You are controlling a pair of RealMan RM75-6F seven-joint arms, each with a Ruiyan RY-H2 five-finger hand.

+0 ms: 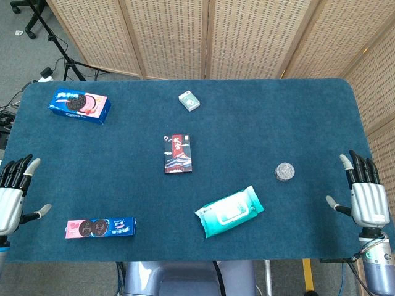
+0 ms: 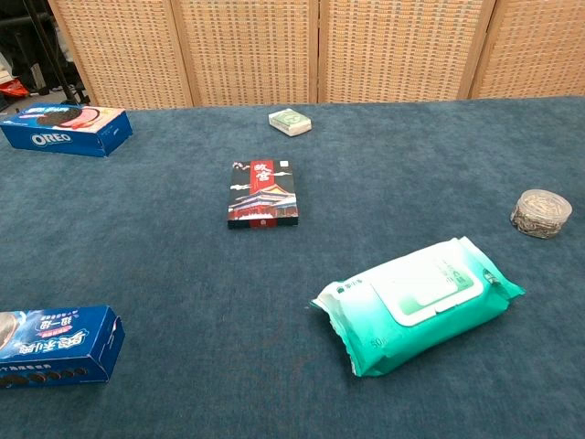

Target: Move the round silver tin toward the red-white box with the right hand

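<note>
Just to the left of my right robot hand (image 1: 368, 194), which is open with fingers spread and holds nothing, sits the round silver tin (image 1: 284, 171). I should reach left, grip it squarely, then slide it on toward the red-white box (image 1: 178, 154), well beyond.

The blue biscuit box (image 2: 66, 129) at the far left of the table carries the word "OREO" in white letters on its side, legible in the chest view. The number "50" shows on the near end of the teal wet-wipe pack (image 2: 420, 300). Other packages bear print too small or blurred to read.
</note>
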